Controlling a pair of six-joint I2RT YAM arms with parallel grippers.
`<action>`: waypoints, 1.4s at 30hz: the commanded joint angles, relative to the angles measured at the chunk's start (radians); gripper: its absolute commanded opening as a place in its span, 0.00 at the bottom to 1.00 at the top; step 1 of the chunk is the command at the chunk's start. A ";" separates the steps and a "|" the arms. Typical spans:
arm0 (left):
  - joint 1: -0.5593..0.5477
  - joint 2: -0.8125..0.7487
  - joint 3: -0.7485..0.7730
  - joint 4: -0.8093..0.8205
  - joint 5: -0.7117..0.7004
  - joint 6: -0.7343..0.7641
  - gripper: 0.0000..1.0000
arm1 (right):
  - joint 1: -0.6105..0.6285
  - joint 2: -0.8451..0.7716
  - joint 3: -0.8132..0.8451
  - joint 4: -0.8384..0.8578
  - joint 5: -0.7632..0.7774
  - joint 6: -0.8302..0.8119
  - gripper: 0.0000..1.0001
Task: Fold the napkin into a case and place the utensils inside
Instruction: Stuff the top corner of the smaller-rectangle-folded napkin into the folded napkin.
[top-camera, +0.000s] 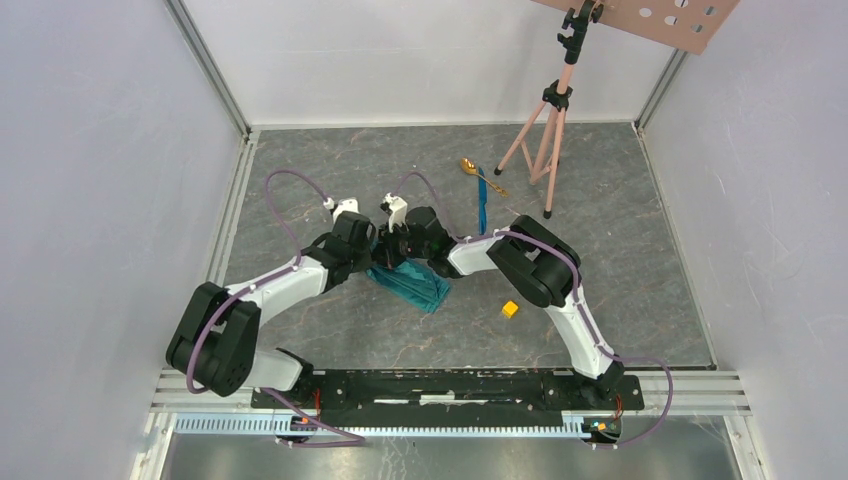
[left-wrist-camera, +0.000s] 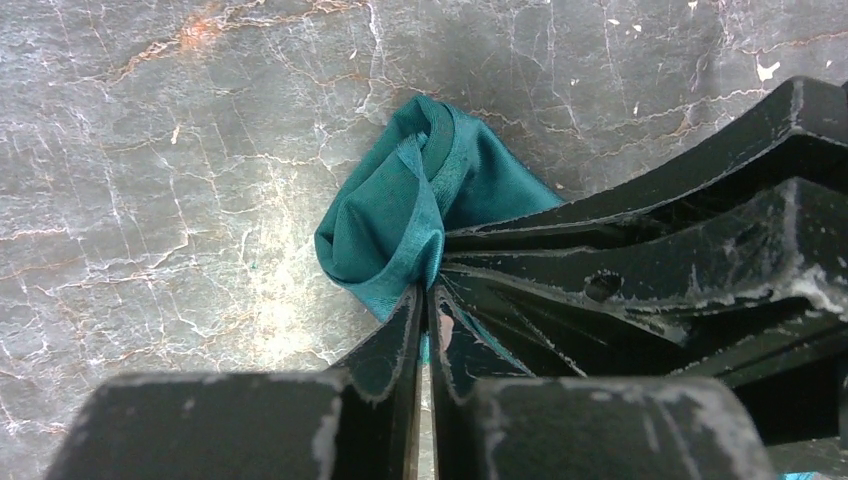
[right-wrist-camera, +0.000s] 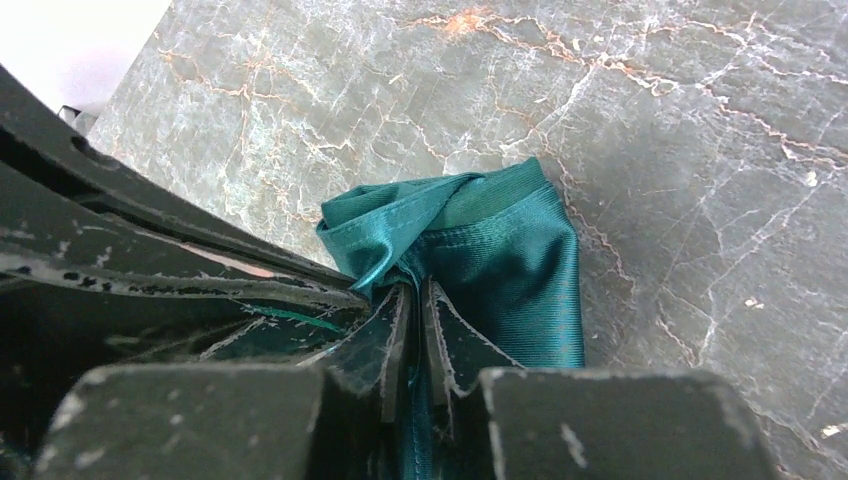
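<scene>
Grey marbled desk (top-camera: 640, 260) fills a white-walled booth. At its middle the left tool (left-wrist-camera: 428, 292) stands narrow, its fingers pressed together on a bunched corner of the napkin (left-wrist-camera: 395, 215). The right tool (right-wrist-camera: 412, 295) is just as narrow, with teal cloth showing in the slit between its fingers. The two tools nip the same end of the cloth side by side, which I judge is meant to carry that edge over as one fold. The one napkin, crumpled and not yet a case, trails toward the near edge. Farther back lie the utensils, one gold spoon (top-camera: 468, 166) and one blue knife (top-camera: 482, 208), close together and apart from the cloth. One yellow cube (top-camera: 510, 309) sits to the right; one tripod (top-camera: 548, 140) stands behind.
</scene>
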 joint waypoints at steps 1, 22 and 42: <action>0.019 -0.014 -0.006 0.032 0.031 -0.063 0.17 | 0.000 -0.011 -0.048 -0.001 -0.012 0.000 0.18; 0.362 -0.019 -0.200 0.263 0.572 -0.320 0.48 | -0.050 -0.106 -0.095 -0.077 -0.032 -0.002 0.38; 0.362 -0.016 -0.261 0.294 0.533 -0.324 0.39 | -0.088 -0.048 -0.126 0.012 -0.070 0.263 0.36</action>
